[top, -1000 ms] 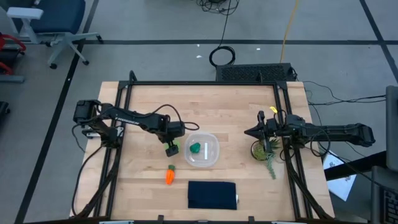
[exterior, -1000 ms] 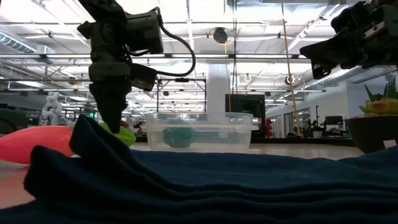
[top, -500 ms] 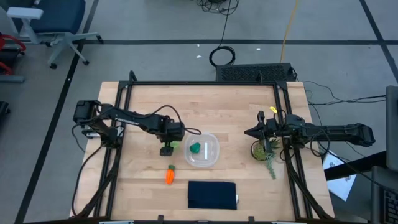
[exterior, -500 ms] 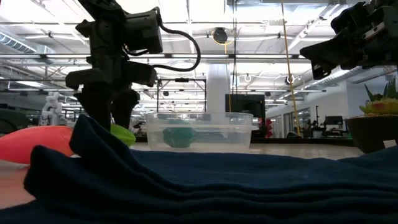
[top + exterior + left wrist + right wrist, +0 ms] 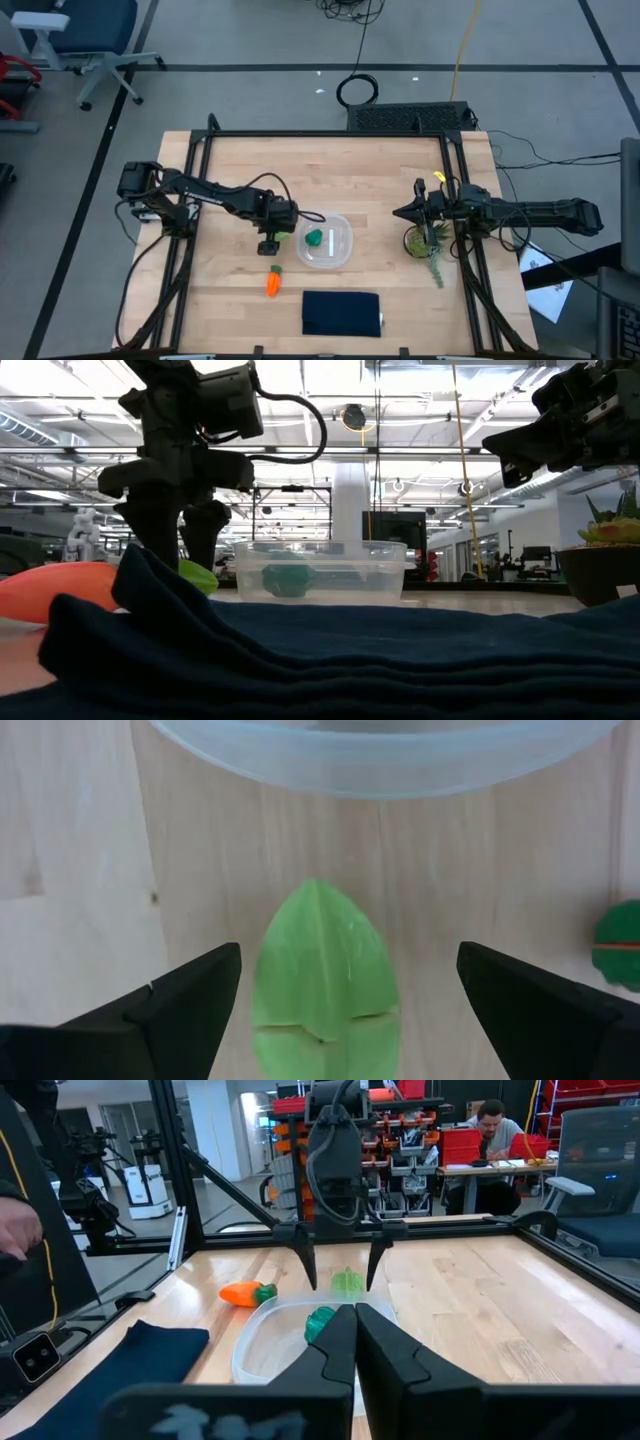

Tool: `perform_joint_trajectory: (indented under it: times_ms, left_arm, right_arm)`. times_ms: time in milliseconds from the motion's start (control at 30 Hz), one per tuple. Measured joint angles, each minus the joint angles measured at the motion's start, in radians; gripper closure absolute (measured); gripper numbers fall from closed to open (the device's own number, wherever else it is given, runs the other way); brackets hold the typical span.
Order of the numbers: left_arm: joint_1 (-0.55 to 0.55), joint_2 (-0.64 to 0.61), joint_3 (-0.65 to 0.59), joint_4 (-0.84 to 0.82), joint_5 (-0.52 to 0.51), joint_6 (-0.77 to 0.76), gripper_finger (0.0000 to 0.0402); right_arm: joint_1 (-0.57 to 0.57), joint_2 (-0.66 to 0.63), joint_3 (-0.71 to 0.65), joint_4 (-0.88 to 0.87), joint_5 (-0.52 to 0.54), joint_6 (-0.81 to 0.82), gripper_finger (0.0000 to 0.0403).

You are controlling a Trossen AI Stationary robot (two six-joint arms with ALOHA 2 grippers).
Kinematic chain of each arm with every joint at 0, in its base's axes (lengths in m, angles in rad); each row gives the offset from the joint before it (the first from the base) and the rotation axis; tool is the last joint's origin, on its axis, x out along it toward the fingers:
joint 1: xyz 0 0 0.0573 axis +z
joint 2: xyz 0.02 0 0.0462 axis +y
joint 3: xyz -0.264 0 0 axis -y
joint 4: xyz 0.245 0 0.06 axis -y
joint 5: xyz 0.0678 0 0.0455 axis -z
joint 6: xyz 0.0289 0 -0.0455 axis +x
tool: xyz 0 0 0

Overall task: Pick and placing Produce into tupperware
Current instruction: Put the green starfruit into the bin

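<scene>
The clear tupperware (image 5: pixel 327 242) stands mid-table with the dark green round piece (image 5: pixel 314 238) inside it. Just left of it, my left gripper (image 5: pixel 350 956) points down, open. Its fingers stand on either side of the light yellow-green leafy piece (image 5: pixel 322 982) without touching it; the piece lies flat on the wood. The orange carrot (image 5: pixel 272 282) lies on the table nearer the front edge. My right gripper (image 5: pixel 353 1348) waits shut and level at the table's right side (image 5: pixel 405 212).
A folded dark navy cloth (image 5: pixel 341 313) lies near the front edge and fills the foreground of the low view. A spiky potted plant (image 5: pixel 425 243) stands under the right arm. Bare wood lies behind the tupperware and to its right.
My left gripper has rolled about its own pointing line above the leafy piece while staying in place. In the low view its two fingers now stand side by side, where before they lined up one behind the other.
</scene>
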Motion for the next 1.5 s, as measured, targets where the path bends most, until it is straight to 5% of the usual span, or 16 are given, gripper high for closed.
perform_joint_trajectory:
  times_ms: [967,1500]
  left_arm:
    - [-0.007,-0.001,-0.113,0.101,-0.056,0.015,0.0029]
    - [-0.007,-0.001,-0.115,0.115,-0.050,0.016,0.0186]
  right_arm:
    - [0.000,0.000,0.000,0.001,0.000,0.005,0.0403]
    - [0.000,0.000,0.000,0.001,0.000,0.004,0.0403]
